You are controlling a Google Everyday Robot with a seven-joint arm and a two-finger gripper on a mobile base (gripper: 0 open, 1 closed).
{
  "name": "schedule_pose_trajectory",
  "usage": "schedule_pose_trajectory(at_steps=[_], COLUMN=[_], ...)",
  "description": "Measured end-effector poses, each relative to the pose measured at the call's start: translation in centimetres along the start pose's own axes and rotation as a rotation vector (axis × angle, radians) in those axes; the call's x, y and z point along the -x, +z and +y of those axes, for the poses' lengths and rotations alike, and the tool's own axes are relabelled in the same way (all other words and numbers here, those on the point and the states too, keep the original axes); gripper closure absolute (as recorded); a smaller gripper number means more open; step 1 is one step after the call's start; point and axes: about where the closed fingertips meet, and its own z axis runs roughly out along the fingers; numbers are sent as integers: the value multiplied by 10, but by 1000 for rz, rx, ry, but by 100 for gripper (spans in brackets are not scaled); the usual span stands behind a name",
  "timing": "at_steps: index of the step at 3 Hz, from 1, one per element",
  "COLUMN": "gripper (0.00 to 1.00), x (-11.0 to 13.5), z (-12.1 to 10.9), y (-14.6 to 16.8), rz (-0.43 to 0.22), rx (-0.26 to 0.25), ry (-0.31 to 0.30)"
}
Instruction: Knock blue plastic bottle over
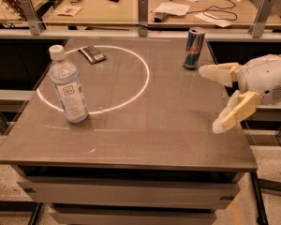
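The blue plastic bottle [69, 86] stands upright at the left of the brown table [145, 135]. It is clear and pale blue, with a white cap and a pale label bearing a small dark square. My gripper [211, 97] is at the table's right edge, far to the right of the bottle. Its two cream fingers [234, 111] are spread wide and hold nothing.
A blue-and-silver drink can [194, 48] stands at the back right, just behind my gripper. A dark flat packet [92, 54] lies at the back left inside a white painted circle [143, 78]. A cluttered wooden bench [178, 6] lies beyond the rail.
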Motion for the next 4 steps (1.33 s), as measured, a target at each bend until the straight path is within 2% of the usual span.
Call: schedule_pose_trajectory(at_steps=[1, 2, 3, 4], gripper=[0, 0, 0, 0], x=[1, 17, 27, 23], z=[-4, -17, -33, -44], y=[8, 47, 97, 135], rz=[-47, -114, -86, -119], rx=[-20, -14, -32, -87], ry=[16, -20, -54, -19])
